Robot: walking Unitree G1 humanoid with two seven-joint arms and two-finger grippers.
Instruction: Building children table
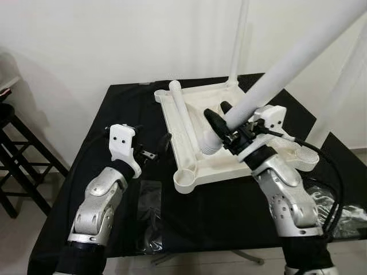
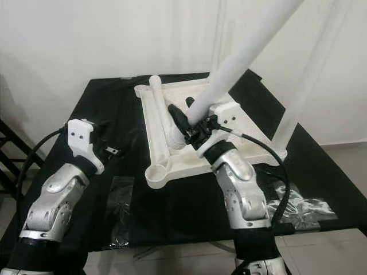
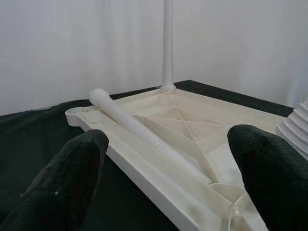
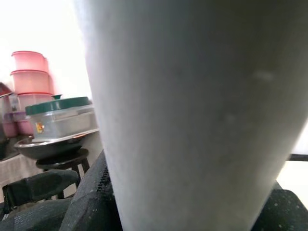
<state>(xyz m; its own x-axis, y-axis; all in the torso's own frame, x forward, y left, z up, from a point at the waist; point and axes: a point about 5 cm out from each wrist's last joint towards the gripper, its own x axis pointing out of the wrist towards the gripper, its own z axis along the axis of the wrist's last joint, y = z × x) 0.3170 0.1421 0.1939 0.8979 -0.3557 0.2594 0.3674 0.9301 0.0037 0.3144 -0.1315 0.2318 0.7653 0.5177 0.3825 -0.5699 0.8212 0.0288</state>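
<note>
A white tabletop (image 1: 198, 166) lies upside down on the black table (image 1: 114, 109). One white leg (image 1: 236, 51) stands in its far corner and another leg (image 1: 344, 86) stands at its right corner. A loose leg (image 1: 182, 112) lies inside the tabletop along its left rim. My right gripper (image 1: 222, 117) is shut on a fourth leg (image 1: 281, 74), held tilted, with its ribbed lower end (image 1: 209, 143) well above the tabletop's near side. The near-left corner socket (image 1: 184, 180) is bare. My left gripper (image 1: 156, 148) hangs open left of the tabletop, holding nothing; its fingers (image 3: 72, 163) frame the rim.
Clear plastic bags lie on the table at the near middle (image 1: 150, 212) and at the near right (image 1: 341, 212). A black stool (image 1: 11, 143) stands off the table's left side. Stacked pink containers (image 4: 29, 72) and a green-lidded box (image 4: 60, 118) sit beyond, by the white wall.
</note>
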